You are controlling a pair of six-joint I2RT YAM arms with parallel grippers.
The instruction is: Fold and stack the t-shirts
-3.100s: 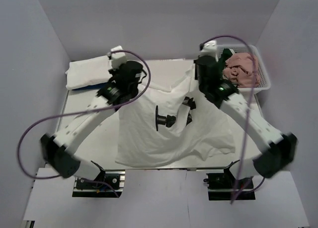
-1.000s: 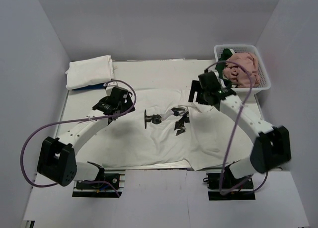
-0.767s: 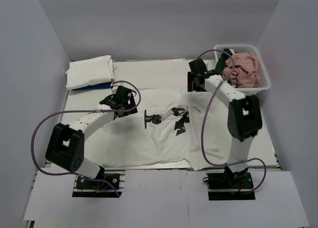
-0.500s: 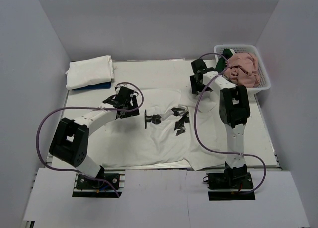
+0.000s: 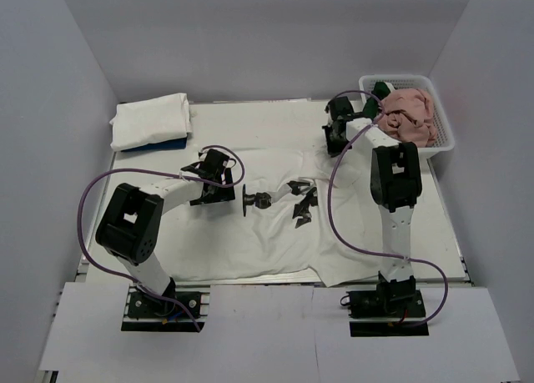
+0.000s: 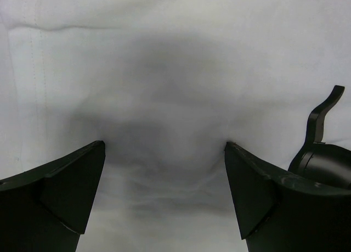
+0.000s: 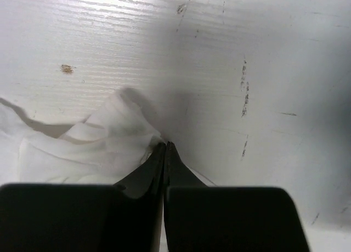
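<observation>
**A:** Which step of the task is in hand?

**B:** By the look of it, getting hold of the printed t-shirt [image 5: 250,241] for its first fold. It lies spread open across the middle of the table [image 5: 259,120], with the dark robot-arm print [image 5: 279,201] facing up.

**A:** What are the two grippers doing?

**B:** The left gripper [image 6: 164,147] hangs low over the shirt at 9 o'clock from the print. Its fingers are spread wide, with only flat cloth below and nothing between them. The right gripper [image 7: 164,146] is at the shirt's 1 o'clock corner with its fingers pressed together. They meet right at the edge of a small bunched ridge of cloth. I cannot tell whether any cloth is caught between them.

**A:** What does the next move call for?

**B:** Probably the left gripper has to drop and close on its side of the shirt, so both arms can lift together. Thin cloth slips easily, so the right gripper's hold needs to be secure first.

**A:** How does the shirt look?

**B:** It is white, thin and soft, creased across its near half and rumpled toward 4 o'clock. It is not yet folded.

**A:** Where are the other shirts?

**B:** A folded white stack [image 5: 150,120] sits at 10 o'clock. A pink shirt [image 5: 409,116] and a dark green one [image 5: 382,89] are heaped in a mesh basket [image 5: 446,131] at 2 o'clock
</observation>
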